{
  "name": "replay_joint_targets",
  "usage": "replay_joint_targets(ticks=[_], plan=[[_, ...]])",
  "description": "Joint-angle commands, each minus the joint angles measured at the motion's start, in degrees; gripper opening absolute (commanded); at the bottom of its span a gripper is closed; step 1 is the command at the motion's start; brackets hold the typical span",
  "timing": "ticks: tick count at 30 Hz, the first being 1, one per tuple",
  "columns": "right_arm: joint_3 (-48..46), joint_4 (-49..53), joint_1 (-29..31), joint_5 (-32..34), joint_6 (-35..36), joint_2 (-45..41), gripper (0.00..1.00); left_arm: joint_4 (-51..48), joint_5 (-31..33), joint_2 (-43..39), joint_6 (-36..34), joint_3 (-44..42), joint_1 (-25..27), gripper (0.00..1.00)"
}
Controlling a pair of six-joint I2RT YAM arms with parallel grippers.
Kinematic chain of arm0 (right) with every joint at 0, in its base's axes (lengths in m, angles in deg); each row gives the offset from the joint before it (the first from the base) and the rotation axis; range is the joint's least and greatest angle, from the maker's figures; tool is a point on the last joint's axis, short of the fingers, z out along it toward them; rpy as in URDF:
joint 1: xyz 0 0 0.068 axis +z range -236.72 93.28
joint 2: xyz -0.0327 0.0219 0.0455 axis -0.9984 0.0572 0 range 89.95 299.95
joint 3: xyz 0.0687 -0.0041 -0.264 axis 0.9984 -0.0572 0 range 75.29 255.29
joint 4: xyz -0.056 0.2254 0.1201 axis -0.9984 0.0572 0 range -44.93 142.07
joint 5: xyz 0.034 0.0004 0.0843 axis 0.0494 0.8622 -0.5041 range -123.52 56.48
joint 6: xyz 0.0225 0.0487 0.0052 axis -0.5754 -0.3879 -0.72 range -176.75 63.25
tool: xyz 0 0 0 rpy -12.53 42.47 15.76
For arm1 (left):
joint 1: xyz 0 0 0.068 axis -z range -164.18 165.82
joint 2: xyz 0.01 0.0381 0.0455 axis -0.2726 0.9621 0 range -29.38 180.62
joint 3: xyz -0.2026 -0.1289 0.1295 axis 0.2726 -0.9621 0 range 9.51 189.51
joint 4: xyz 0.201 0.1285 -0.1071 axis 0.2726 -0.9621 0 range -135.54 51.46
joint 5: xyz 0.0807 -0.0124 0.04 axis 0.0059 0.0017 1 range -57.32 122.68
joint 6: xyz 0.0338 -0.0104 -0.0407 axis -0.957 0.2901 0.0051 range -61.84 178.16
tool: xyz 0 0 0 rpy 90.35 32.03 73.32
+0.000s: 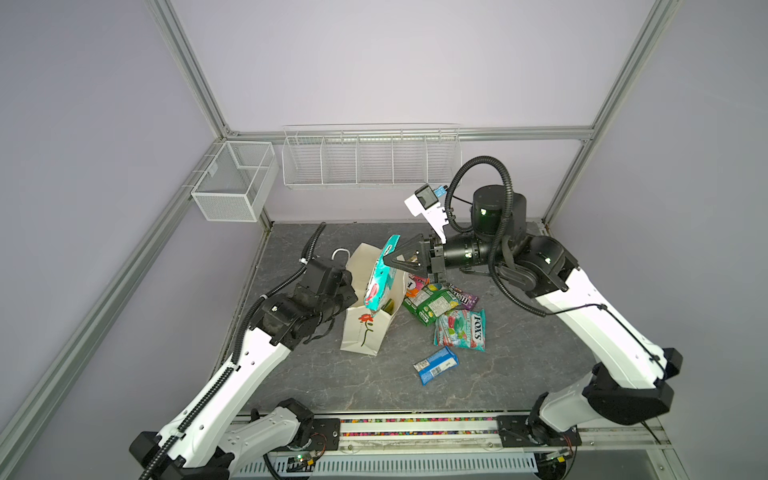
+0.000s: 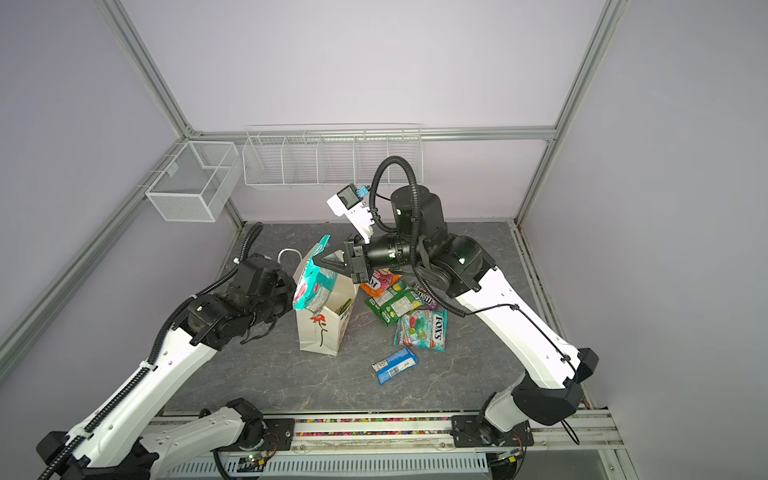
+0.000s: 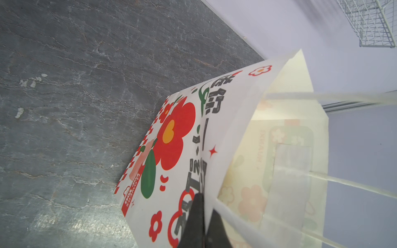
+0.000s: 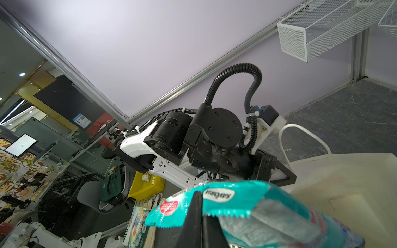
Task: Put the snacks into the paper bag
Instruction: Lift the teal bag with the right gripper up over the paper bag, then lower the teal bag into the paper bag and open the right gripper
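– Right wrist view, look! The right claw (image 4: 202, 212) is pinched tight on the jagged end of a teal packet (image 4: 247, 206).
– Where is the packet?
– It hangs over the paper bag (image 1: 360, 332), with its low end at the open mouth.
– Is it hard to hold?
– I think it is light, crinkly and slippy. The flat sealed edge looks like the best spot to pinch.
– And the arms?
– The right arm reaches across the middle, with its claw pointing sideways at the bag. The left arm bends low beside the bag, and the left claw (image 3: 206, 204) squeezes the bag's rim. More snacks (image 1: 459, 328) lie on the table (image 1: 332, 374) nearby.
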Motion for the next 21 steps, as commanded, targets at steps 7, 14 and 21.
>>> replay_joint_targets(ticks=[7, 14, 21], plan=[[1.9, -3.0, -3.2, -5.7, -1.0, 3.9, 0.06, -1.9, -0.9, -0.4, -0.7, -0.8, 0.3, 0.00], [2.0, -4.5, -4.8, -7.0, -1.8, 5.3, 0.06, -2.3, -0.4, -0.3, -1.8, -0.6, 0.3, 0.00], [2.0, -6.7, -6.5, -9.0, -3.6, 7.4, 0.06, -2.3, -0.6, -0.1, -2.5, -0.4, 0.4, 0.07]])
